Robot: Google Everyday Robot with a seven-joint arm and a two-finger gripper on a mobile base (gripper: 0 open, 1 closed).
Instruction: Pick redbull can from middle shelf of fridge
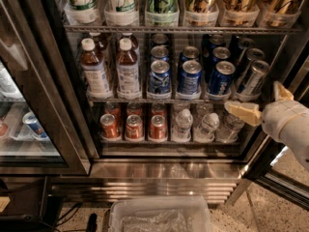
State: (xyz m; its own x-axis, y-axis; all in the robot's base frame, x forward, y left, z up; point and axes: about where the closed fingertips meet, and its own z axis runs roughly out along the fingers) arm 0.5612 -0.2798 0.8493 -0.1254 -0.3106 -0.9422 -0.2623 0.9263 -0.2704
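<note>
The fridge (63, 105) stands open with three wire tiers. On the middle shelf (164, 99), the slim silver-and-blue redbull can (253, 77) stands at the far right front, tilted a little, with more slim cans behind it. My gripper (263, 102), with cream fingers (244, 112), is open and empty. It hovers in front of the shelf's right end, just below and to the right of the redbull can, not touching it.
Wider blue cans (189, 76) and brown juice bottles (94, 69) share the middle shelf. Red cans (134, 126) and clear bottles (182, 124) fill the tier below. A second cooler (24, 124) stands left, a clear plastic bin (159, 216) on the floor, the glass door (285, 182) at right.
</note>
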